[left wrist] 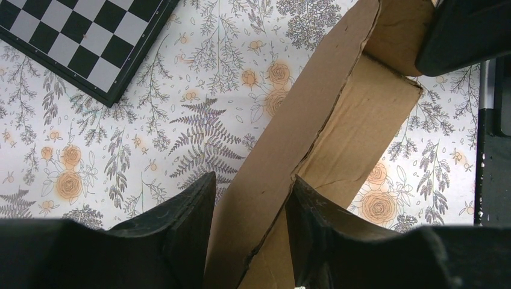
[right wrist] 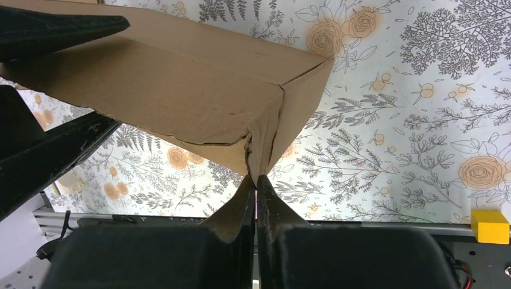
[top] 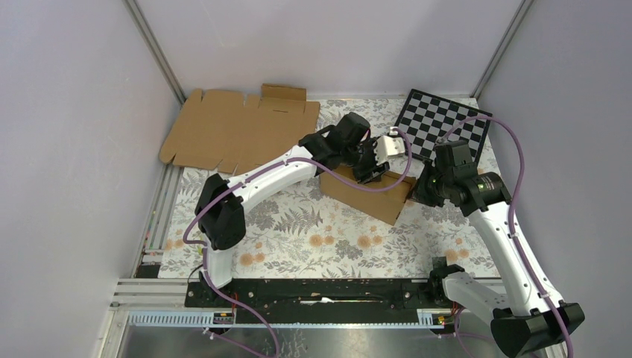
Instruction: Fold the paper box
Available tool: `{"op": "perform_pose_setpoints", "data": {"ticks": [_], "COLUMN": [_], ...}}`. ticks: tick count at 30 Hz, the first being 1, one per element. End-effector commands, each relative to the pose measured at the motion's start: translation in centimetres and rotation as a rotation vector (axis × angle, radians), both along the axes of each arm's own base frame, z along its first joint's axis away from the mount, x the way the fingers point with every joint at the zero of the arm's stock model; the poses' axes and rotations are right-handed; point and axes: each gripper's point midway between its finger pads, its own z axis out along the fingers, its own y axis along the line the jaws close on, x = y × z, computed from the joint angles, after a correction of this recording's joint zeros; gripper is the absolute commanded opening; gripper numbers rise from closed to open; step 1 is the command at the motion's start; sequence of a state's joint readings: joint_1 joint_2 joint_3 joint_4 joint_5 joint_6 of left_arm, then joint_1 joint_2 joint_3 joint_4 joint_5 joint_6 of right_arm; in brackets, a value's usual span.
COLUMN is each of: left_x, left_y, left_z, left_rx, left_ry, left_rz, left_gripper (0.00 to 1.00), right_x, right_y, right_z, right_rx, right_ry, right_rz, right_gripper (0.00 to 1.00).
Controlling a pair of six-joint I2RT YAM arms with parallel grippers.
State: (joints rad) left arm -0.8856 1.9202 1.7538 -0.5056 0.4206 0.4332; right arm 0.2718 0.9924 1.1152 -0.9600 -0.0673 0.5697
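The paper box [top: 364, 195] is a partly folded brown cardboard shape held up above the table's middle. My left gripper [top: 373, 170] comes down on its far side. In the left wrist view its fingers [left wrist: 187, 211] straddle a doubled cardboard wall [left wrist: 337, 120] that fills the gap, so the left gripper [left wrist: 250, 186] is shut on that wall. My right gripper [top: 417, 195] is at the box's right end. In the right wrist view the right gripper [right wrist: 256, 176] is shut, its tips touching the lower corner edge of the box [right wrist: 181, 78]. I cannot tell if cardboard is pinched there.
A flat, unfolded brown cardboard sheet [top: 238, 130] lies at the back left against the wall. A black-and-white checkerboard [top: 443, 123] lies at the back right, close behind the box. Grey walls enclose the table on three sides. A small yellow block [right wrist: 489, 226] sits on the near rail.
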Motion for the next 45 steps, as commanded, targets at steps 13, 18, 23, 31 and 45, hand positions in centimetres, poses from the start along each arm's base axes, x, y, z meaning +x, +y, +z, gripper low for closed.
{"op": "perform_pose_setpoints", "data": {"ticks": [13, 18, 23, 31, 45], "left_x": [-0.3, -0.6, -0.6, -0.5, -0.4], "left_y": [1.5, 1.7, 2.0, 1.9, 1.8], "left_z": [-4.4, -4.7, -4.8, -4.8, -4.7], "left_rx": [0.156, 0.173, 0.18, 0.18, 0.177], "left_ry": [0.056, 0.057, 0.054, 0.053, 0.051], "left_rz": [0.023, 0.019, 0.026, 0.029, 0.031], "left_gripper": [0.45, 0.45, 0.45, 0.45, 0.45], "right_x": [1.1, 1.1, 0.6, 0.0, -0.2], "right_y": [0.1, 1.7, 1.0, -0.7, -1.8], "right_z": [2.8, 2.0, 0.9, 1.4, -0.5], "right_rx": [0.08, 0.177, 0.124, 0.029, -0.05], "right_ry": [-0.078, -0.053, -0.033, -0.046, -0.022], "right_rz": [-0.128, -0.134, -0.124, -0.118, -0.117], "right_gripper": [0.0, 0.0, 0.0, 0.0, 0.0]}}
